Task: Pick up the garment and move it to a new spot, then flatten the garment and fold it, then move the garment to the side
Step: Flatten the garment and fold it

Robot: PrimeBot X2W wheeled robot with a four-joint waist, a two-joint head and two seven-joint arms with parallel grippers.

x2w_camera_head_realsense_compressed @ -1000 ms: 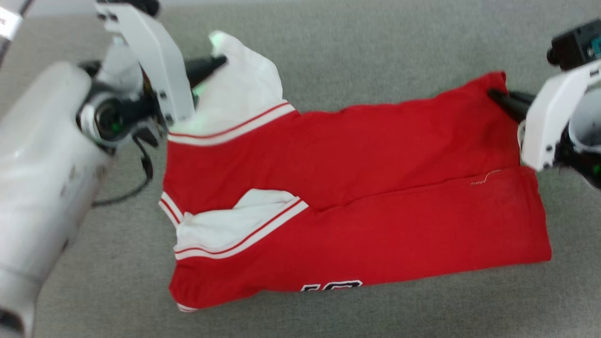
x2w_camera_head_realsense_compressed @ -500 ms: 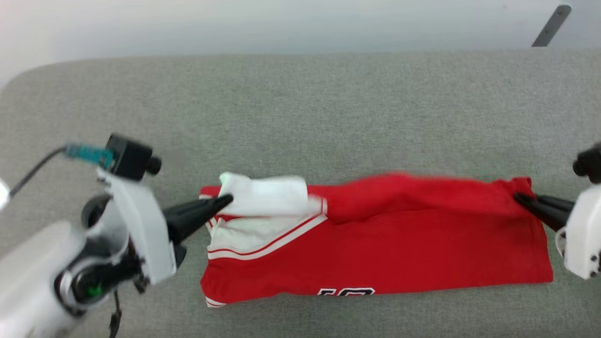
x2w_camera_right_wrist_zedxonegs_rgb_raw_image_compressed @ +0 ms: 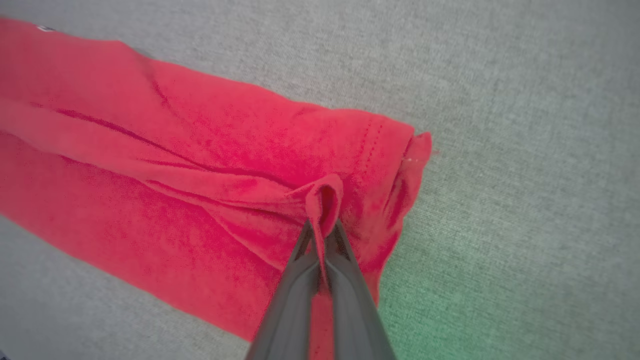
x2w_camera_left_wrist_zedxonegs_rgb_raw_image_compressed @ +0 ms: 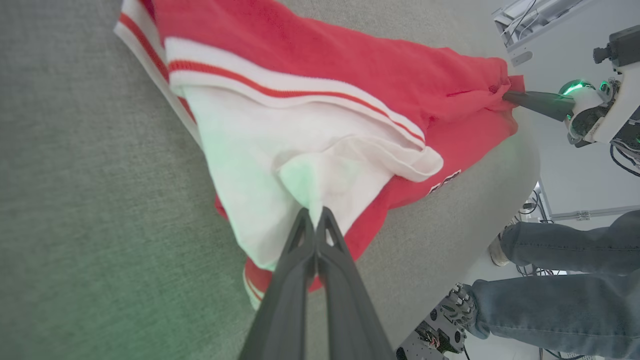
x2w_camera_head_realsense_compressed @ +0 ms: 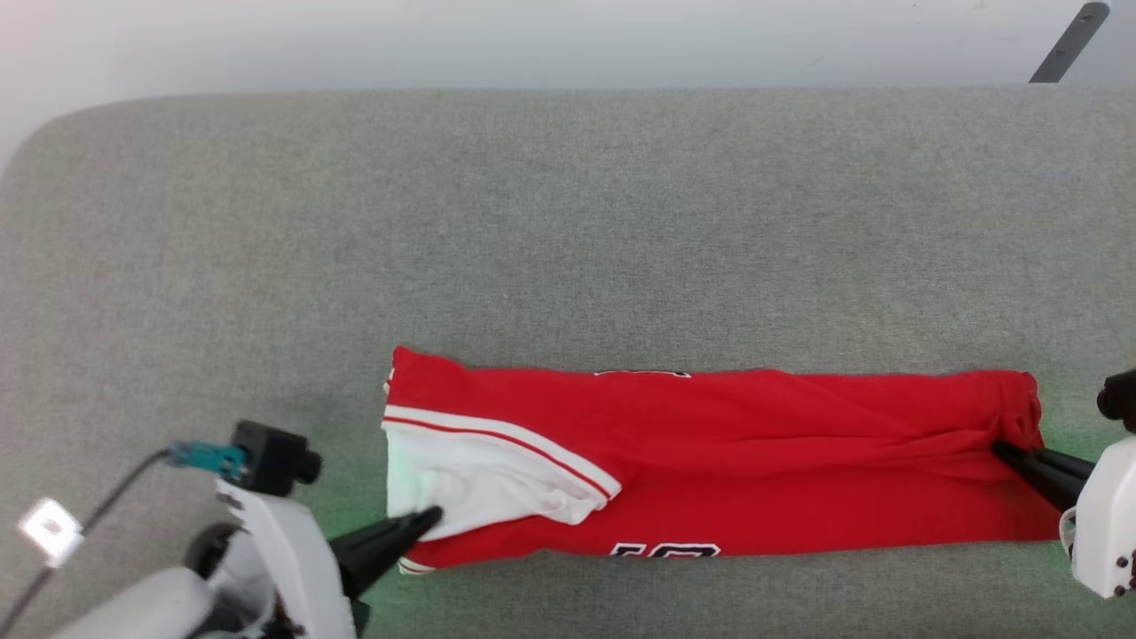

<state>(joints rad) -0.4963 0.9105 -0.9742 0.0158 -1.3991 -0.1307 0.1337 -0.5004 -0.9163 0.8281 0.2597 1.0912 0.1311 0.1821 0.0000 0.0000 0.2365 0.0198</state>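
Observation:
The garment (x2w_camera_head_realsense_compressed: 754,444), a red shirt with white sleeves and striped trim, lies folded into a long narrow strip near the front of the grey surface (x2w_camera_head_realsense_compressed: 568,222). My left gripper (x2w_camera_head_realsense_compressed: 430,519) is shut on the white sleeve (x2w_camera_head_realsense_compressed: 479,484) at the strip's left end; the left wrist view shows the sleeve cloth (x2w_camera_left_wrist_zedxonegs_rgb_raw_image_compressed: 280,150) pinched at my gripper (x2w_camera_left_wrist_zedxonegs_rgb_raw_image_compressed: 315,215). At the right end, my right gripper (x2w_camera_head_realsense_compressed: 1003,451) is shut on a pinch of red fabric near the hem. In the right wrist view a red fold (x2w_camera_right_wrist_zedxonegs_rgb_raw_image_compressed: 325,200) sits between the closed tips of my gripper (x2w_camera_right_wrist_zedxonegs_rgb_raw_image_compressed: 322,232).
The grey padded surface stretches wide behind and to both sides of the garment. Its far edge meets a pale wall (x2w_camera_head_realsense_compressed: 532,44). A person's legs in jeans (x2w_camera_left_wrist_zedxonegs_rgb_raw_image_compressed: 565,290) stand beside the surface's edge in the left wrist view.
Both grippers have drawn the upper layer of the garment toward the front edge, folding it over into a narrow strip. The head camera has also shifted, bringing more of the surface into sight.

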